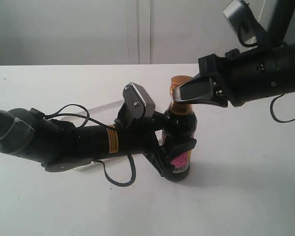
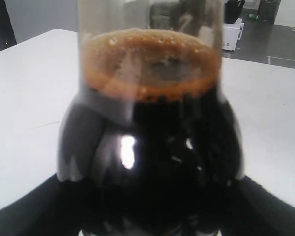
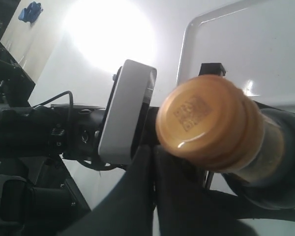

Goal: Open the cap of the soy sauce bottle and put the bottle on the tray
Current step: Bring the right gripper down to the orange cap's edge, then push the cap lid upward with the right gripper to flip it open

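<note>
Exterior view: left fingers (image 1: 179,156) clamp soy sauce bottle (image 1: 180,123) (upright); right fingers (image 1: 194,93) are at its cap (image 1: 179,81).

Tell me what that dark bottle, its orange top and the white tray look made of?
The soy sauce bottle looks like clear glass: sharp glints, liquid and foam showing through. The cap seems amber plastic, smooth and slightly glossy, with a moulded mark on top. The tray looks like glossy white plastic, though its material is less certain.

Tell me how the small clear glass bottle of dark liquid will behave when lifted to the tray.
The soy sauce bottle looks nearly full, so probably heavy for its size. Its glossy glass could slip in the left gripper. Tall and narrow-necked, it may tip if set down tilted.
</note>
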